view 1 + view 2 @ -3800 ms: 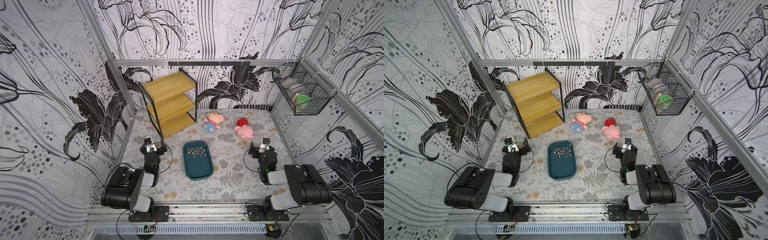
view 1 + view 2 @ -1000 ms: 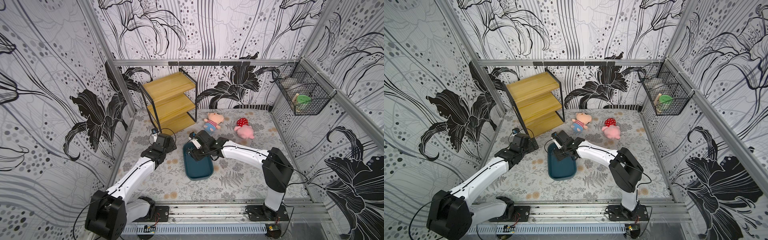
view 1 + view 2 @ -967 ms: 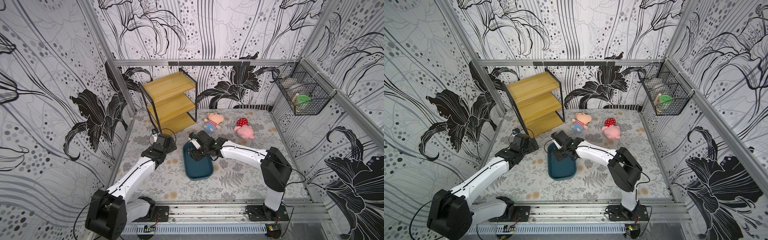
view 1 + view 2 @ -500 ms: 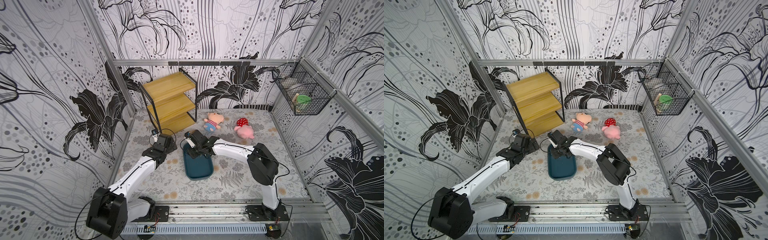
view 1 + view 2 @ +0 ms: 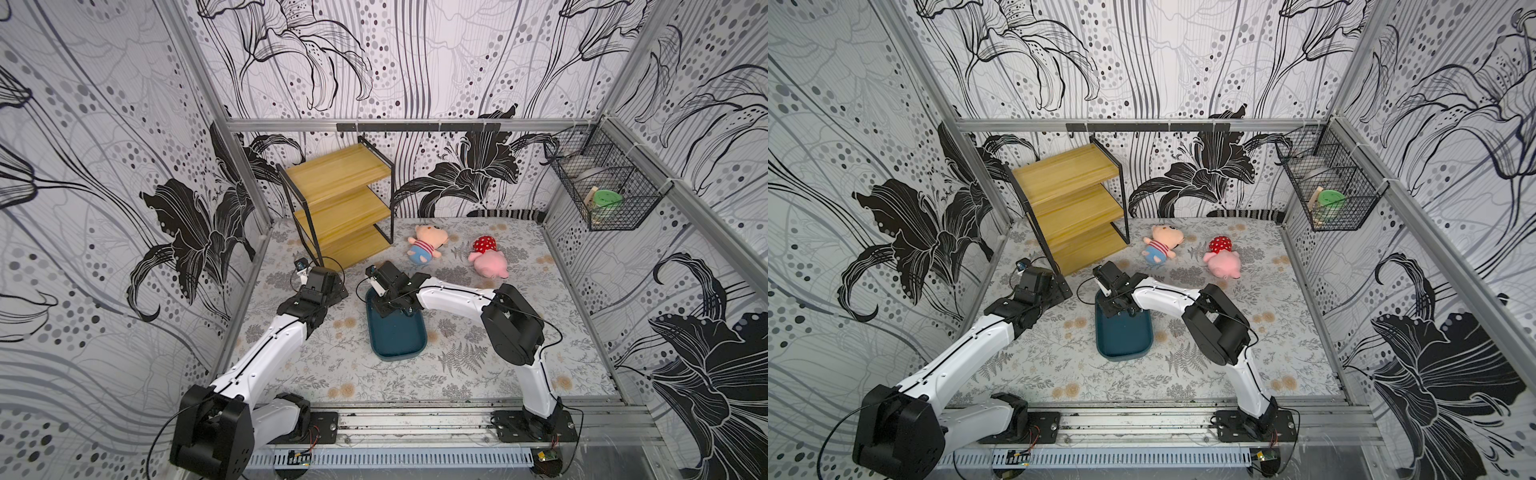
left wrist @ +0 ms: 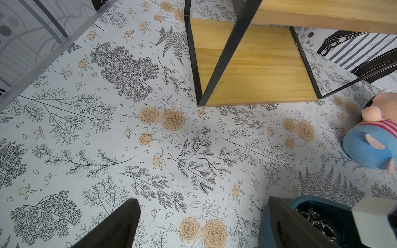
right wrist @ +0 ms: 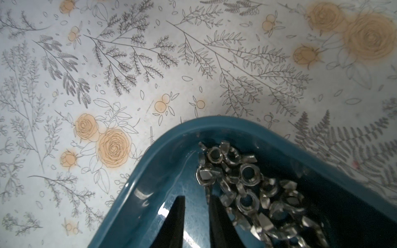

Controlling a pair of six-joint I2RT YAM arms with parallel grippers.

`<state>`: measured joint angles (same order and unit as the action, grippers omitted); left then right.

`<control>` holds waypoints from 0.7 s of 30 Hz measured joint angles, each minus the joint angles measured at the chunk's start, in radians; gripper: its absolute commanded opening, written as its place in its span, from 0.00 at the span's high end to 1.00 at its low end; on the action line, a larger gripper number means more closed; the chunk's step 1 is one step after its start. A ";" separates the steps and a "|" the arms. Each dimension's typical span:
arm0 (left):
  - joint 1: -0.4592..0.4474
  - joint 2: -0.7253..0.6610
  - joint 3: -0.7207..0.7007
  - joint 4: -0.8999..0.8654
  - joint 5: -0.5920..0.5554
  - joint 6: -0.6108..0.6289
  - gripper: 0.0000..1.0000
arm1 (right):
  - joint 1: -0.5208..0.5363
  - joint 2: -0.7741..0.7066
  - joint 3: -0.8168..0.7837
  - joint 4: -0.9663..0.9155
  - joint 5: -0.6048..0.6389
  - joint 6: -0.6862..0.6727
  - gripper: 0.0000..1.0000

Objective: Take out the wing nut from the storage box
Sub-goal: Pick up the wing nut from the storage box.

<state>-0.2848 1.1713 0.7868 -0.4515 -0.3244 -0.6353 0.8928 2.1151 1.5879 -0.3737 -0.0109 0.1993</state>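
The storage box [image 5: 397,338] [image 5: 1123,338] is a shallow teal tray lying mid-table in both top views. A heap of silver wing nuts [image 7: 247,182] fills its far end; a few wing nuts [image 6: 315,219] also show in the left wrist view. My right gripper [image 7: 196,196] [image 5: 386,307] reaches down into that end. Its jaws stand open by a narrow gap with bare tray floor between them. One finger [image 7: 217,214] presses against the edge of the heap. My left gripper [image 6: 200,207] [image 5: 336,292] hovers wide open over the mat, beside the box's far left corner [image 6: 300,200].
A three-tier wooden shelf [image 5: 345,208] [image 6: 247,64] stands close behind the left gripper. Two plush toys [image 5: 424,247] [image 5: 486,259] lie behind the box. A black wire basket [image 5: 602,199] hangs on the right wall. Metal rails edge the floral mat.
The right gripper's jaws have narrowed from wide to a small gap, and it has moved a long way toward the box's far left corner. The left arm has unfolded and its gripper has turned, though its fingers have shifted only a little.
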 measured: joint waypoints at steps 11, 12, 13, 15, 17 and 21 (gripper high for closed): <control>0.005 0.000 0.000 0.000 0.003 0.000 0.02 | 0.000 0.029 0.000 -0.001 0.004 0.003 0.80; 0.005 0.000 0.000 -0.001 0.003 0.000 0.02 | 0.000 0.029 0.000 -0.001 0.005 0.003 0.79; 0.005 0.000 0.000 -0.001 0.003 0.000 0.02 | 0.000 0.030 0.000 -0.001 0.008 0.003 0.78; 0.005 0.000 0.000 -0.001 0.003 0.000 0.02 | 0.000 0.031 0.000 -0.001 0.013 0.005 0.76; 0.005 0.000 0.000 -0.001 0.003 0.000 0.02 | 0.000 0.033 0.000 -0.001 0.019 0.010 0.74; 0.005 0.000 0.000 -0.001 0.004 0.001 0.02 | 0.000 0.033 0.000 -0.001 0.030 0.021 0.71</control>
<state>-0.2802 1.1713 0.7868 -0.4522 -0.3206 -0.6346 0.8928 2.1483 1.5879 -0.3748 0.0193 0.2207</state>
